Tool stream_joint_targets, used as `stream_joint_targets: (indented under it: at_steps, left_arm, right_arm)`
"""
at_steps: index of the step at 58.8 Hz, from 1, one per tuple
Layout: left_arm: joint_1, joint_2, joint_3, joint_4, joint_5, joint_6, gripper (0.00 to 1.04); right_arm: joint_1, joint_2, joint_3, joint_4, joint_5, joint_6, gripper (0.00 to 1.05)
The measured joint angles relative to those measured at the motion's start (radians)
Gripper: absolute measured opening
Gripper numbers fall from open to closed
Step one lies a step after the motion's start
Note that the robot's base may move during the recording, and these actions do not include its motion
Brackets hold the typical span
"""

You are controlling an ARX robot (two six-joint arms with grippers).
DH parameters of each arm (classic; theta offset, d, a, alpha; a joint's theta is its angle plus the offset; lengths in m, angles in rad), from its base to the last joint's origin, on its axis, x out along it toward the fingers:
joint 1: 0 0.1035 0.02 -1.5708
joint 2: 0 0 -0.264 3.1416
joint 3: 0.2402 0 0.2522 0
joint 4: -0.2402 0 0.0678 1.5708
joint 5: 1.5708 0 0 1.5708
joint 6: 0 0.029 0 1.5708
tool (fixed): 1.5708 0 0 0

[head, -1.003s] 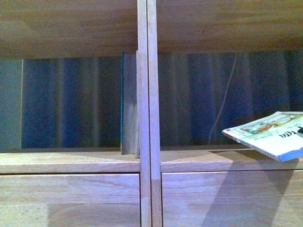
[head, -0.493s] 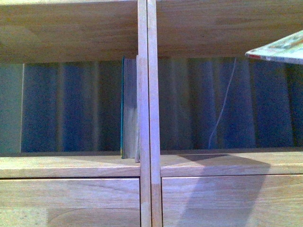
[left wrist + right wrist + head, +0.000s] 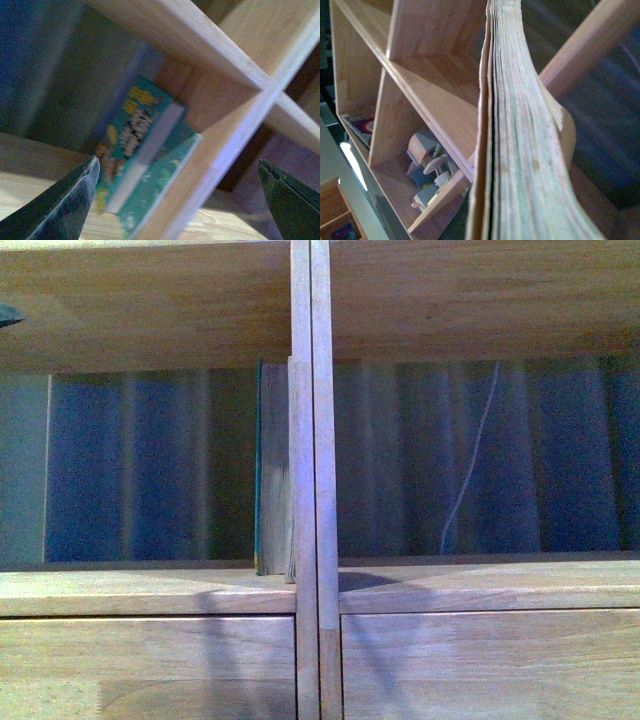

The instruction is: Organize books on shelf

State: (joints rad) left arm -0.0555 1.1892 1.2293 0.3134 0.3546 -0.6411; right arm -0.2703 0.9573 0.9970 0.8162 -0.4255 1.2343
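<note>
The teal book (image 3: 270, 470) stands upright in the shelf's left compartment, against the central double divider (image 3: 310, 440). In the left wrist view its teal cover with cartoon art (image 3: 131, 135) and pale pages lean on the divider (image 3: 220, 150). My left gripper (image 3: 178, 165) is open in front of it, one finger on each side, touching nothing. My right gripper is shut on the white paperback; its page edges (image 3: 520, 150) fill the right wrist view and hide the fingers. The paperback is out of the front view.
The light-wood shelf (image 3: 150, 590) has drawer fronts (image 3: 480, 660) below. A white cable (image 3: 470, 470) hangs behind the right compartment. The right wrist view shows another compartment with small wooden toys (image 3: 427, 175) and a colourful flat item (image 3: 362, 125).
The white paperback rose from the lower right, passed the upper right corner and left the front view. A dark tip now shows at the upper left edge.
</note>
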Motion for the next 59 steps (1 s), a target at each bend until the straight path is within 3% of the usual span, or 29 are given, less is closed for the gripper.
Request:
stream_joint_targets:
  at_steps: [12, 34, 46, 59]
  left_arm:
    - [-0.092, 0.066, 0.114, 0.009, 0.065, -0.147, 0.97]
    - [-0.25, 0.139, 0.276, -0.024, 0.046, -0.195, 0.97]
    - [-0.309, 0.146, 0.311, -0.013, 0.047, -0.203, 0.97]
    - [-0.31, 0.187, 0.341, 0.031, 0.046, -0.247, 0.97]
  right_arm:
    - [0.154, 0.06, 0.128, -0.061, 0.035, -0.137, 0.07]
    - [0.453, 0.254, 0.31, -0.158, 0.126, -0.351, 0.07]
    - [0.551, 0.272, 0.317, -0.163, 0.129, -0.386, 0.07]
    - [0.623, 0.21, 0.24, -0.155, 0.107, -0.377, 0.07]
